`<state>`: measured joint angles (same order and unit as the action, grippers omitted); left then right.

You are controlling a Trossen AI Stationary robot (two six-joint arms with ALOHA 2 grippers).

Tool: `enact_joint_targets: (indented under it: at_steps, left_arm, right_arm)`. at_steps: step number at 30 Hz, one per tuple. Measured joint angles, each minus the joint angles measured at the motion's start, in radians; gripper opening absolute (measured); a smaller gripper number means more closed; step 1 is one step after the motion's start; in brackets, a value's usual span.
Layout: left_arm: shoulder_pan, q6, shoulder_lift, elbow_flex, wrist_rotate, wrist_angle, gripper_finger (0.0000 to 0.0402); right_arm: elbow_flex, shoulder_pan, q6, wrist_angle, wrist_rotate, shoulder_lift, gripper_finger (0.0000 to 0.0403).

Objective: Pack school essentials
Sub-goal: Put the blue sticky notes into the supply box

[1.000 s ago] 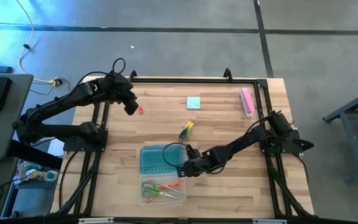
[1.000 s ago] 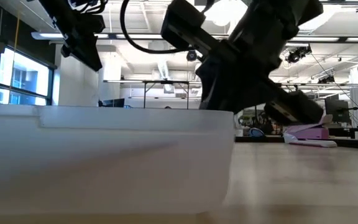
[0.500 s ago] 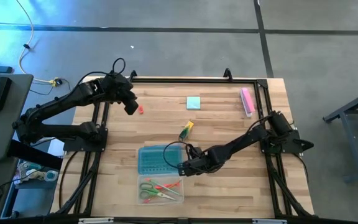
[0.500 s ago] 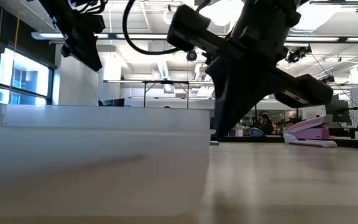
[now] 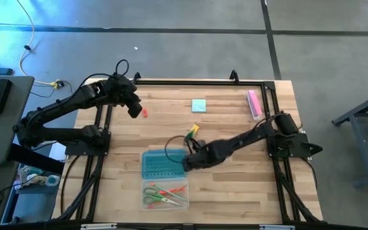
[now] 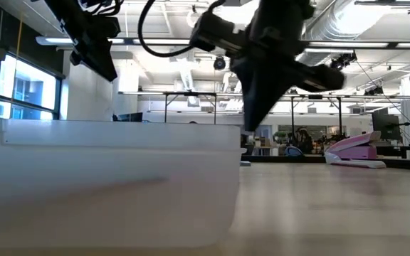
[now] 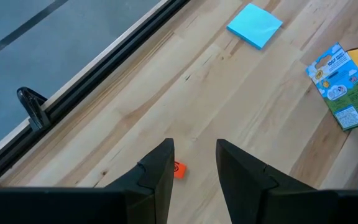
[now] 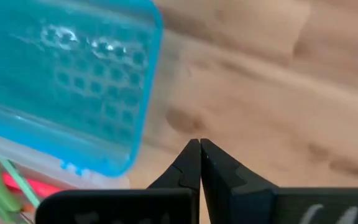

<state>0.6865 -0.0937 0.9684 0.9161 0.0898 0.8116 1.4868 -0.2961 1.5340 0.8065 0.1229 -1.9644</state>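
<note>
Green-handled scissors [image 5: 152, 193] (boxed, beside pencils [image 5: 171, 190]).

Grey floor [image 5: 171, 51], windows [image 6: 20, 96], ceiling lights [image 6: 255, 11]

light-blue note pad [image 5: 199, 105], tiny red piece [image 5: 144, 112], pink bar [image 5: 253, 103]

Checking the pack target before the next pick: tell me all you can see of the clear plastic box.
The clear plastic box is a shallow rectangular tub with translucent walls and a teal lid laid open on its far side. It sits flat near the table's front edge. Inside lie green-handled scissors and orange-red and green pencils. The right gripper, shut, is beside the lid's corner; whether it touches is unclear.
</note>
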Motion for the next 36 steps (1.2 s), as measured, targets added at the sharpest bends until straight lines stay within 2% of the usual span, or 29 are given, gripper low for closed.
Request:
enact_joint_targets:
  at_steps: [9, 19, 29, 36]
  left_arm:
    - [0.000, 0.000, 0.000, 0.000, 0.000, 0.000, 0.0110]
    - [0.000, 0.000, 0.000, 0.000, 0.000, 0.000, 0.0110]
    - [0.000, 0.000, 0.000, 0.000, 0.000, -0.001, 0.0110]
    - [0.000, 0.000, 0.000, 0.000, 0.000, -0.001, 0.0110]
  right_arm:
    - [0.100, 0.154, -0.336, 0.016, 0.009, 0.000, 0.0000]
    - [0.224, 0.345, -0.781, 0.029, -0.005, 0.000, 0.0000]
    - [0.317, 0.564, -1.220, 0.192, -0.081, 0.000, 0.0000]
    - [0.325, 0.704, -1.477, 0.284, -0.137, 0.001, 0.0000]
